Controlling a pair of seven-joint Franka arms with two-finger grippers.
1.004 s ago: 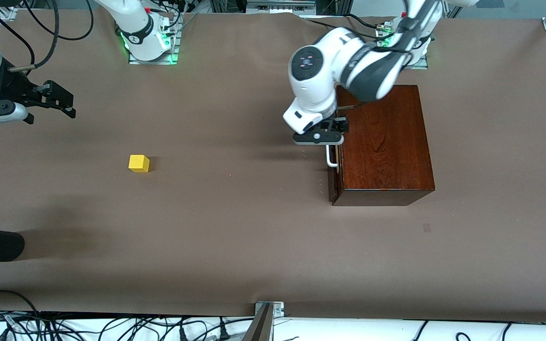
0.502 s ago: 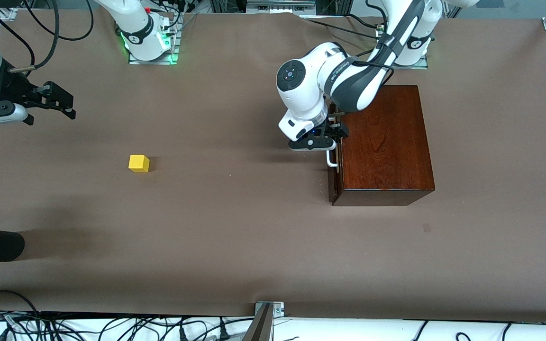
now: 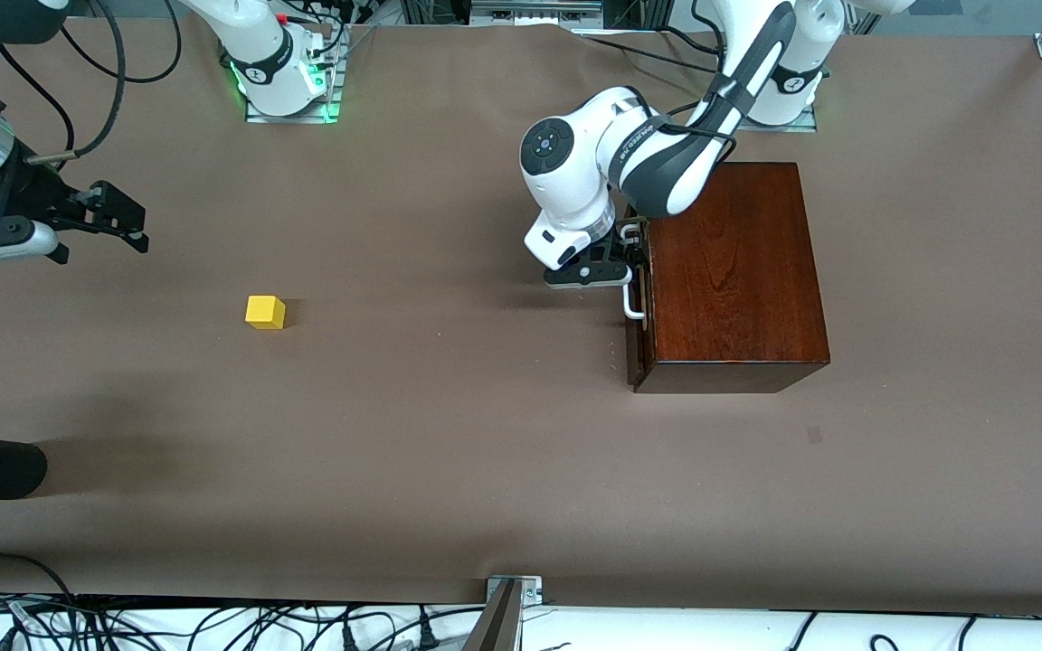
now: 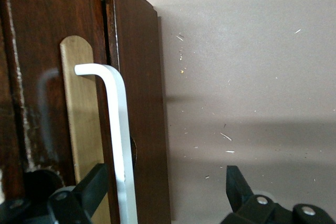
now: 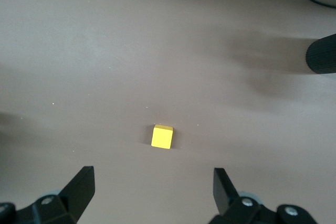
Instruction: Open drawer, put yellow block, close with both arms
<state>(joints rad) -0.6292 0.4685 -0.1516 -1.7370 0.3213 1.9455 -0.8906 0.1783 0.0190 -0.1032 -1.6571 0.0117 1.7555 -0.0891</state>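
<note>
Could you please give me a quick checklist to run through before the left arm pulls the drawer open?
1. Left gripper jaws astride the white handle: ok, one on each side.
2. Jaws closed on the handle: not ok, they stand open.
3. Drawer shut and ready to pull: ok, its front sits close against the wooden box.
4. Table in front of the drawer free for it to slide out: ok, nothing lies there.
5. Yellow block reachable: ok, on the table toward the right arm's end.
6. Right gripper ready: ok, open, up over the table near the block.
</note>
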